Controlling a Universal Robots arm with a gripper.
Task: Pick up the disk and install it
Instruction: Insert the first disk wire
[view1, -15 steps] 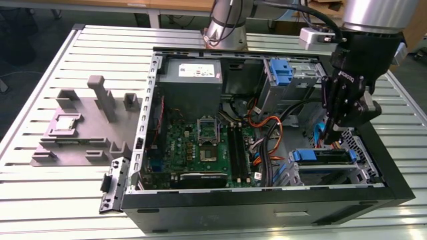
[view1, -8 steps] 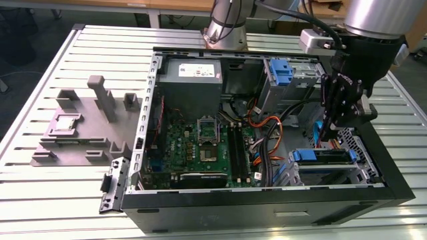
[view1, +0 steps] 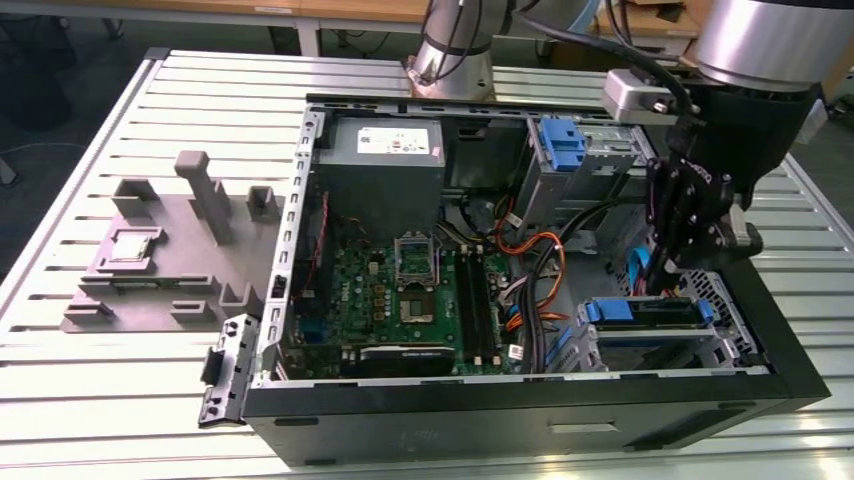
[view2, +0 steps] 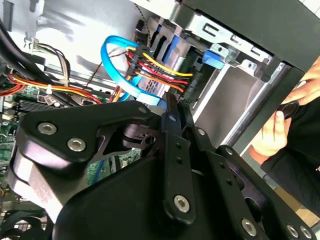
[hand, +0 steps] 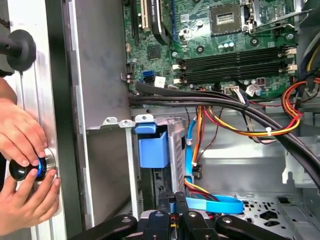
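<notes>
The disk (view1: 643, 313), with its blue carrier bracket, sits in the lower drive bay at the front right corner of the open computer case (view1: 534, 420). In the first wrist view its silver side (hand: 176, 150) stands beside the blue bracket (hand: 152, 148), and coloured cables run to its end. My gripper (view1: 663, 283) reaches down into the case right above it. The fingertips (hand: 165, 201) are nearly closed at the disk's cabled end, most likely with something thin between them. In the second wrist view the gripper (view2: 173, 102) points at the disk (view2: 162, 75).
A person's hands (hand: 25, 170) hold a black knob beside the case, close to the bay. A blue data cable (hand: 212, 204) and black cable bundle (hand: 225, 100) cross near the fingers. Another blue bracket (view1: 562, 142) sits in the upper bay. A grey fixture (view1: 160, 260) lies outside the case.
</notes>
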